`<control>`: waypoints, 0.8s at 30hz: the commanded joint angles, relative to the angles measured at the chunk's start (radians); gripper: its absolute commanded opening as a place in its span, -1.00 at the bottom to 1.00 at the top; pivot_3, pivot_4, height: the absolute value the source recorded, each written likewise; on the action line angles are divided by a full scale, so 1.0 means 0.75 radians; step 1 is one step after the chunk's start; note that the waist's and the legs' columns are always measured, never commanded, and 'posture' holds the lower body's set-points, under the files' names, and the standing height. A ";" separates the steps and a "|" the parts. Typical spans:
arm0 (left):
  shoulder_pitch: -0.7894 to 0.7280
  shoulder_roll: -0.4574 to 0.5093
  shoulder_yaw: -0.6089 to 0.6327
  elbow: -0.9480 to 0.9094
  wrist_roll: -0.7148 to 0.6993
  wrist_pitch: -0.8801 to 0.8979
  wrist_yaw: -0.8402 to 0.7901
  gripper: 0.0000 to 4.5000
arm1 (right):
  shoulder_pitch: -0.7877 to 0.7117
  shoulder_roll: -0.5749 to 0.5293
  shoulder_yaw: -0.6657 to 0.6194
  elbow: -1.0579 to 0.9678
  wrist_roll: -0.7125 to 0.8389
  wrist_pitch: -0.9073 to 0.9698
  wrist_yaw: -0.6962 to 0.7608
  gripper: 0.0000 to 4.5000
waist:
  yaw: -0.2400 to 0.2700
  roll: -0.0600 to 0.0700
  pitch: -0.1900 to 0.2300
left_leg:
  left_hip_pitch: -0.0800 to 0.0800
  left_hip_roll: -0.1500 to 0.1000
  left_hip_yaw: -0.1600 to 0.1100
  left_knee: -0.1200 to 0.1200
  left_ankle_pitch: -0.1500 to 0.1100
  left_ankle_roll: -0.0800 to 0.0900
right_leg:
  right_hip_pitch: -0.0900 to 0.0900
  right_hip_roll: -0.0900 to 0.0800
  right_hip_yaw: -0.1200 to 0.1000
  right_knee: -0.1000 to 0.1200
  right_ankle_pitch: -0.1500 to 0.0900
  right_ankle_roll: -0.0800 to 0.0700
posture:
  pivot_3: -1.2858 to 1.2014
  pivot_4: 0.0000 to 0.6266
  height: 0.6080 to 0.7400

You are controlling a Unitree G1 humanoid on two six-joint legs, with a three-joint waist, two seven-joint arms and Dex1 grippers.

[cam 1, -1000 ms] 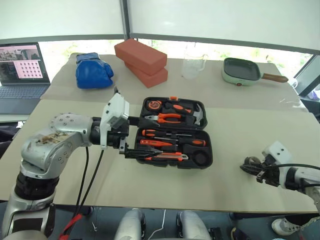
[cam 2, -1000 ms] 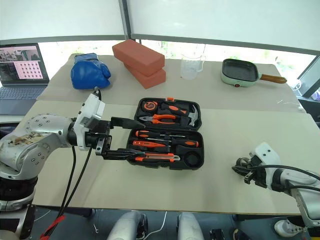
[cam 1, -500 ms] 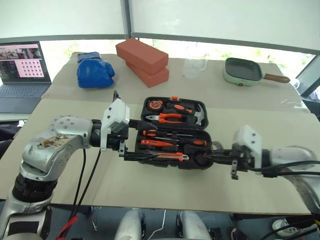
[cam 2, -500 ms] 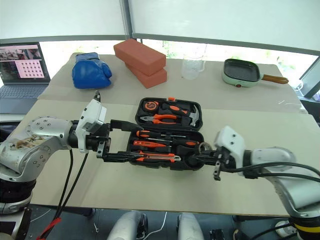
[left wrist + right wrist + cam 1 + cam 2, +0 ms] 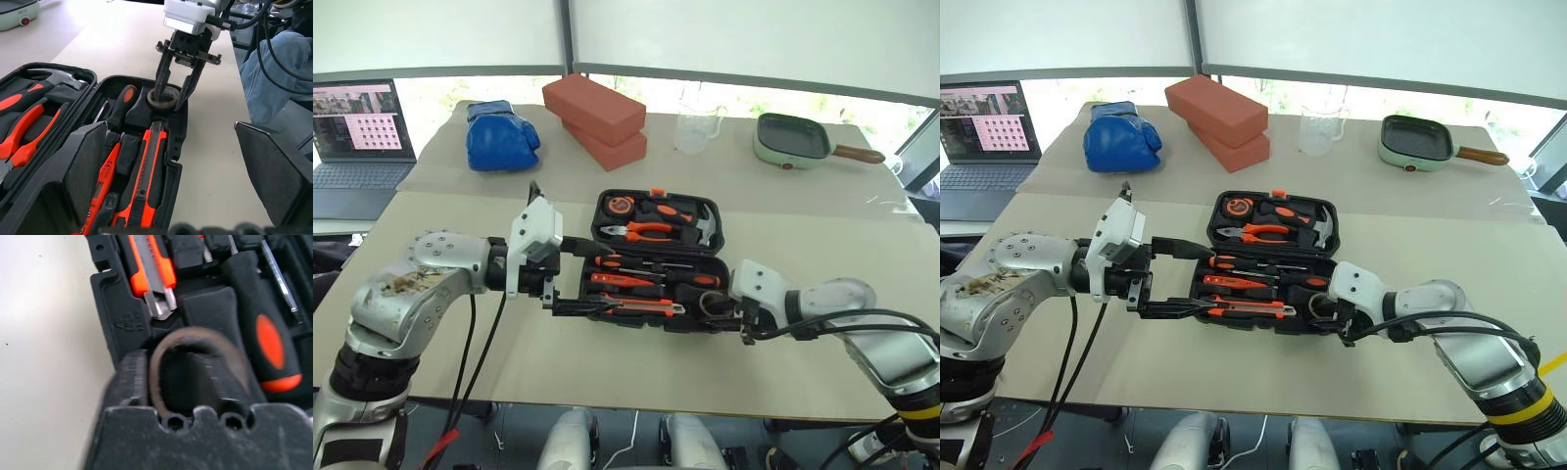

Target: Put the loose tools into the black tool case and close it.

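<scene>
The right gripper (image 5: 177,93) reaches over the near right corner of the open black tool case (image 5: 658,262), its two fingers parted with one passing through the hole of the small black tape roll (image 5: 163,97) and the other outside its wall; whether they press on it I cannot tell. The roll sits at the case's round corner recess, beside the orange-black utility knife (image 5: 148,180) and a black-and-orange-handled screwdriver (image 5: 122,104). The left gripper (image 5: 576,276) stands spread wide at the case's left edge, holding nothing, in the air above the table (image 5: 803,245).
</scene>
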 commanded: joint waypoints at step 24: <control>-0.064 -0.208 -0.168 0.767 0.587 -0.412 0.247 -0.84 | -0.190 0.145 -0.191 0.632 -0.022 -0.138 -0.151 -0.87 | -0.003 0.000 0.000 | -0.002 -0.002 0.002 0.000 0.000 0.000 | -0.003 -0.001 0.000 0.000 0.001 0.000 | 0.03 -0.52 0.98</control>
